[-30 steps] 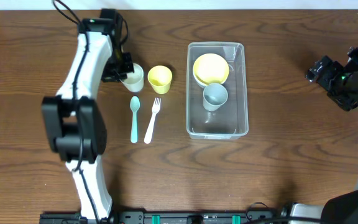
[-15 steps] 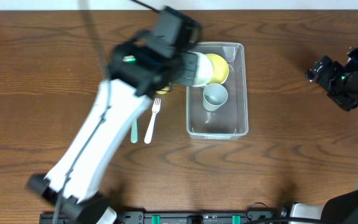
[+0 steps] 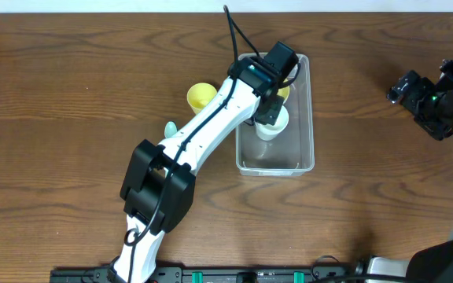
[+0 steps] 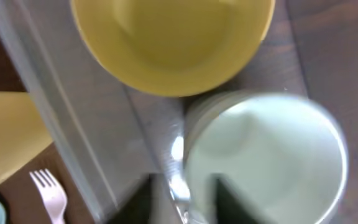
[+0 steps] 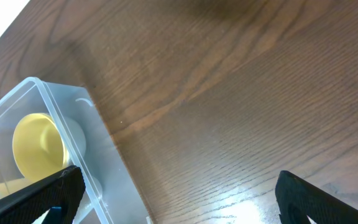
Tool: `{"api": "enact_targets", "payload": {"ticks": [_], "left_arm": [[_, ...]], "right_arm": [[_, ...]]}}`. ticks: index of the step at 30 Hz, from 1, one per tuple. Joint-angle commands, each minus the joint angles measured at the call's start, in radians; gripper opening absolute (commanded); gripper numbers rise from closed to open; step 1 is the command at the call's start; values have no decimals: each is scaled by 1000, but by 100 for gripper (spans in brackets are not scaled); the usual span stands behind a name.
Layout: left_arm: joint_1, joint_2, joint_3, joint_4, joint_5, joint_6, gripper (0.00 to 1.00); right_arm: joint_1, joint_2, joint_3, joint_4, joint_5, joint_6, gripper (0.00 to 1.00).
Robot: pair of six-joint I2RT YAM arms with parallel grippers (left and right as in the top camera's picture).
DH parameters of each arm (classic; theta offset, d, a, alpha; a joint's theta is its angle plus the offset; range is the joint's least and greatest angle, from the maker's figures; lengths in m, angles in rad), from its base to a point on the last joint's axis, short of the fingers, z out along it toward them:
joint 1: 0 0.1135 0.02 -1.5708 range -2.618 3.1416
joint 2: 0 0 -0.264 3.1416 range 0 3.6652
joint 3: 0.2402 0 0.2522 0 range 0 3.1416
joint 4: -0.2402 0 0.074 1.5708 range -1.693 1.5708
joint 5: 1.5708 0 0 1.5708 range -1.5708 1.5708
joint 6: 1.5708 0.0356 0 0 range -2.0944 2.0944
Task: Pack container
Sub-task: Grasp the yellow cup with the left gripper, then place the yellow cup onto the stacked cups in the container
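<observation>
The clear container [image 3: 301, 149] stands right of centre. It holds a yellow bowl [image 3: 284, 93] at its far end. My left gripper [image 3: 268, 110] reaches into it, opening to let go of the wall of a pale white cup [image 3: 274, 126], which sits where the grey cup stood. In the left wrist view my fingers [image 4: 182, 198] straddle the rim of this cup [image 4: 272, 162], just below the yellow bowl [image 4: 173, 43]. My right gripper [image 3: 412, 93] hovers open and empty over the table's right side, its fingers [image 5: 179, 196] wide apart. The container [image 5: 73, 118] also shows in the right wrist view.
A yellow cup [image 3: 200, 95] stands on the table left of the container. A teal spoon [image 3: 169, 127] lies partly under my left arm. The white fork [image 4: 50, 191] shows in the left wrist view beside the container wall.
My left arm has lifted the pale white cup from the table's left and carried it right, down into the container onto the grey cup. The right arm has not moved.
</observation>
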State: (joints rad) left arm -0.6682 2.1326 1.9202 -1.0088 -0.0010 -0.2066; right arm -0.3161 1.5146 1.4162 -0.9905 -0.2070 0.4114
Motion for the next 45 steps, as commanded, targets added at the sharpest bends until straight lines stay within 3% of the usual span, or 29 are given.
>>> {"api": "enact_targets", "payload": {"ticks": [1,3,9,15,21,28,31,36,41,45], "left_arm": [[11,-48,78,-38,-19,0,70],[12,-88,137,-80,-19,0,80],[46,-247,198,-199,-175,-1,81],[200,-229,132,-252,-216,-39,82],[345,-98,32,-156,-29,-53,82],[407,64,31,-155,55,-54,80],[409,108,31,-150,58,-53,70],[409,105,40,-136,61,-27,15],[409,8,89,-162,9,23,6],[397,-143,95,-164,9,39,6]], "right_arm": [[-6,4,0,0,-3,11,99],[-6,4,0,0,-3,11,99],[-6,4,0,0,-3,11,99],[-6,4,0,-1,-3,11,99],[-6,4,0,0,-3,11,99],[-6,4,0,-1,-3,11,99],[-6,4,0,-1,-3,11,99],[-6,4,0,-1,-3,11,99],[-6,4,0,0,-3,11,99],[-5,4,0,-1,-3,11,99]]}}
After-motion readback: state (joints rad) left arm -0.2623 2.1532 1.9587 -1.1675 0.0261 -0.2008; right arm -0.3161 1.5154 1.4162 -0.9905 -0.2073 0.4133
